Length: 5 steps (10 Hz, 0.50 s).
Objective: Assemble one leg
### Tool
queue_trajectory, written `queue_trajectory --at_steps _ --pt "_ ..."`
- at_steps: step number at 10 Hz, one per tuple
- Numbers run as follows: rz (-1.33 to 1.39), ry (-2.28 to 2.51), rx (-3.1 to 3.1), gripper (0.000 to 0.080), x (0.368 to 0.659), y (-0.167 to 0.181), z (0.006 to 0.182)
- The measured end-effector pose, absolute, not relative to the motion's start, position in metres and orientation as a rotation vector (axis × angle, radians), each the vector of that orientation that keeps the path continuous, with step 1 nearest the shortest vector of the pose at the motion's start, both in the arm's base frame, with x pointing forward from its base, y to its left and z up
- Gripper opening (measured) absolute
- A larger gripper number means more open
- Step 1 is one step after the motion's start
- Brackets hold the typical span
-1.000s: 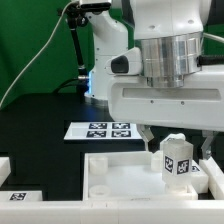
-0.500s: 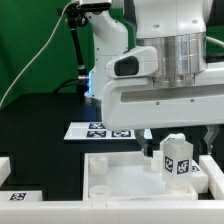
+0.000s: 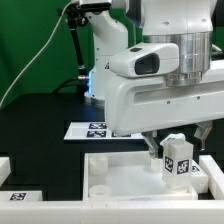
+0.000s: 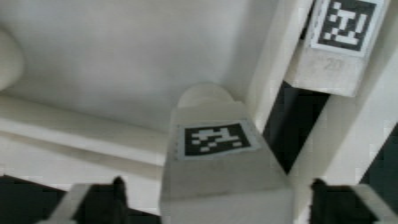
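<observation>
A white leg (image 3: 178, 160) with black-and-white tags stands upright on the large flat white panel (image 3: 120, 172), near the exterior view's right. My gripper (image 3: 178, 146) hangs right over it with a finger on each side. In the wrist view the leg (image 4: 217, 150) fills the middle, a tag on its side facing the camera. The dark fingers (image 4: 98, 205) stand on either side of it with a gap between each finger and the leg. The gripper (image 4: 214, 208) is open around the leg and does not clamp it.
The marker board (image 3: 100, 129) lies on the black table behind the panel. A white tagged part (image 3: 14, 195) lies at the exterior view's lower left. Another tagged white piece (image 4: 343, 28) stands close beside the leg, and the panel's surface (image 4: 89, 95) lies on its other side.
The arm's hand has turned above the leg. The leg has not moved.
</observation>
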<state>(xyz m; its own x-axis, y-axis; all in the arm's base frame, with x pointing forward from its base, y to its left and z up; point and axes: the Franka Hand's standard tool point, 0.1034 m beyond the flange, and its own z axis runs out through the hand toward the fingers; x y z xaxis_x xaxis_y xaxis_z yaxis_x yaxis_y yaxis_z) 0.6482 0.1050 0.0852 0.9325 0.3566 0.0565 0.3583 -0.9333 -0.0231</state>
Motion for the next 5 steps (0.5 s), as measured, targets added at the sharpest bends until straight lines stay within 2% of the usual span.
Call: queue_trajectory --at_steps 1,2,5 --pt "-0.08 -0.565 -3.056 0.0365 0.6482 0.1048 0.0852" --pt "-0.08 -0.548 -3.058 0.0282 0.6482 0.1049 0.0852" --pt "-0.084 -0.193 -3.087 0.0282 0.6488 0.1066 0.0846"
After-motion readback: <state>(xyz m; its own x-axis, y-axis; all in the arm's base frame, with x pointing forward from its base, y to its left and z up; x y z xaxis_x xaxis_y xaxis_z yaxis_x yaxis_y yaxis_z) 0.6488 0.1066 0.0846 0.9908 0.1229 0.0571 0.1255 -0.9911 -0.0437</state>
